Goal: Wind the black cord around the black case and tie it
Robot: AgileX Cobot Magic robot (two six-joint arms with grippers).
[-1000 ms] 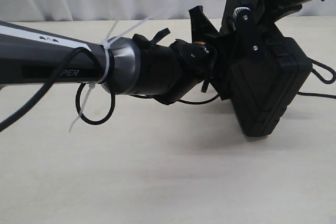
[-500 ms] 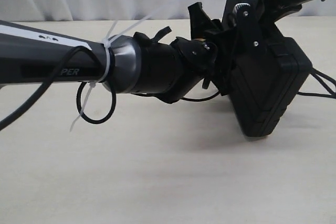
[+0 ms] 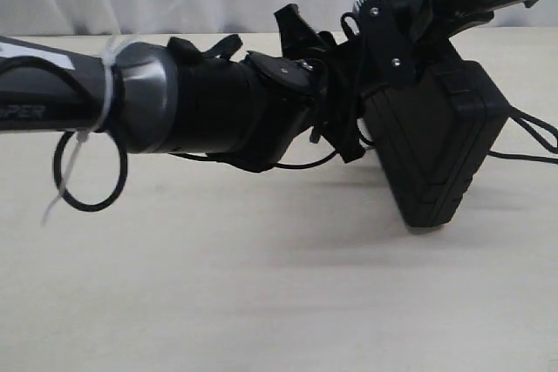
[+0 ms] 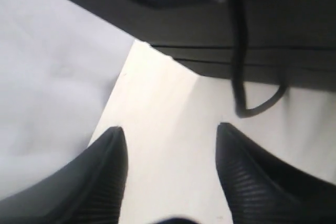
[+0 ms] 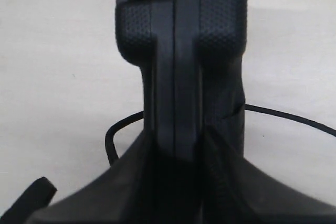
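The flat rectangular matte black plastic case [image 3: 440,141] hangs tilted on end over the pale beige tabletop [image 3: 261,294]. Its upper edge is pinched between the fingers of the right gripper [image 5: 177,142], which is clamped onto it. The thin black braided cord [image 3: 534,121] lies on the tabletop to the right of the case, and another stretch shows on the case's left. The left gripper [image 4: 169,135] hovers just beside the case, its fingers spread apart with nothing between them.
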